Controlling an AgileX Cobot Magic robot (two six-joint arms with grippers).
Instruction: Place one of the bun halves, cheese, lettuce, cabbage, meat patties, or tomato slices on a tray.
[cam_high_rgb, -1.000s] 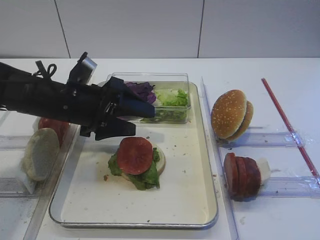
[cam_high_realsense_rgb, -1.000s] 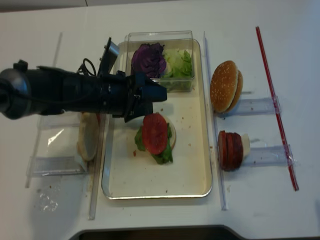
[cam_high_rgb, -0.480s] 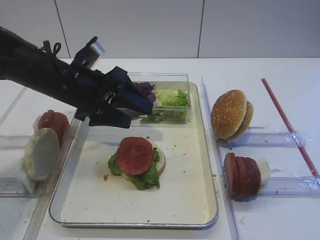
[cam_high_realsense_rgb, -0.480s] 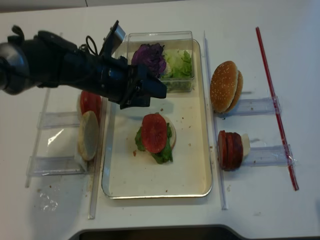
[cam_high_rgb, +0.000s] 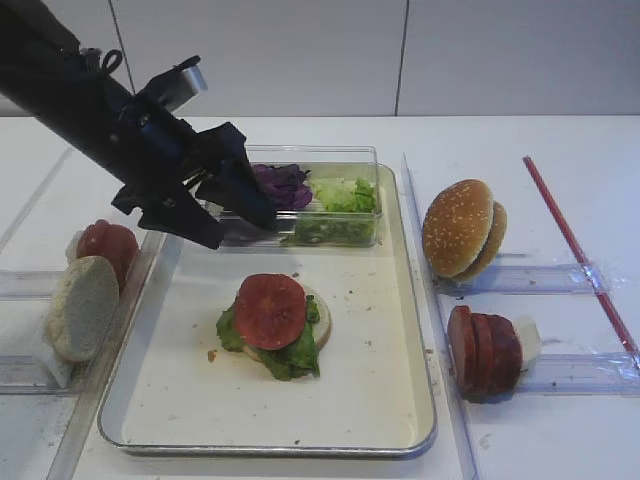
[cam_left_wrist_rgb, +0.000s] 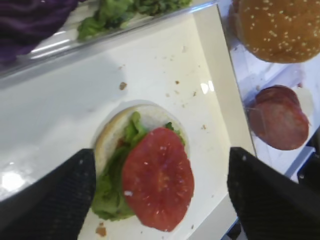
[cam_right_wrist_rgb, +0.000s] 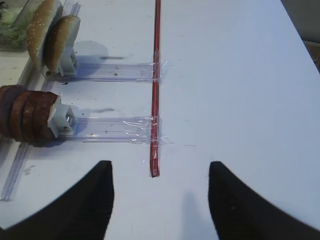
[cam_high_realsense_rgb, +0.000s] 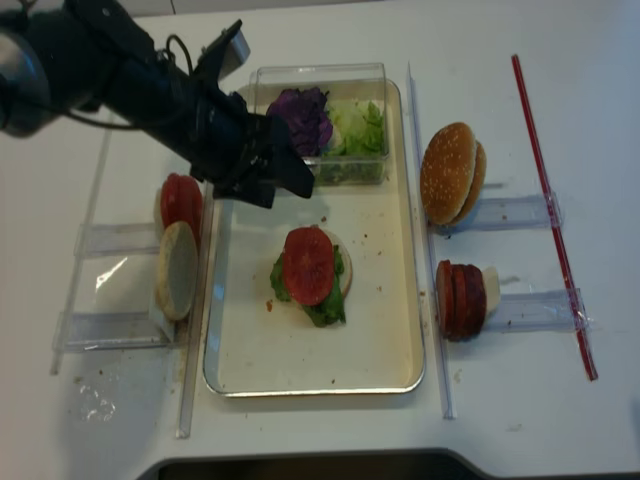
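On the cream tray (cam_high_rgb: 390, 330) lies a stack: a pale bun half, lettuce (cam_high_rgb: 290, 358) and a tomato slice (cam_high_rgb: 270, 310) (cam_high_realsense_rgb: 308, 265) (cam_left_wrist_rgb: 157, 177) on top. My left gripper (cam_high_rgb: 232, 218) (cam_high_realsense_rgb: 281, 192) (cam_left_wrist_rgb: 161, 155) hangs open and empty above the tray's back left, over the stack in its wrist view. More tomato slices (cam_high_rgb: 105, 245) and a pale bun half (cam_high_rgb: 82, 305) stand left of the tray. Sesame bun halves (cam_high_rgb: 460, 228) (cam_right_wrist_rgb: 50, 30) and meat patties (cam_high_rgb: 483, 352) (cam_right_wrist_rgb: 25, 112) stand on the right. Cabbage (cam_high_rgb: 283, 183) and lettuce fill the box. Cheese is not in view. My right gripper (cam_right_wrist_rgb: 160, 167) is open over bare table.
A clear plastic box (cam_high_rgb: 300, 155) holding cabbage and more lettuce (cam_high_rgb: 345, 195) sits at the tray's back. Clear plastic racks (cam_high_rgb: 550, 278) hold the food on both sides. A red strip (cam_high_rgb: 575, 245) (cam_right_wrist_rgb: 155, 85) runs along the right of the table.
My left arm has risen and drawn back to the left, away from the stack, with its jaws open throughout. The stack on the tray has not moved.
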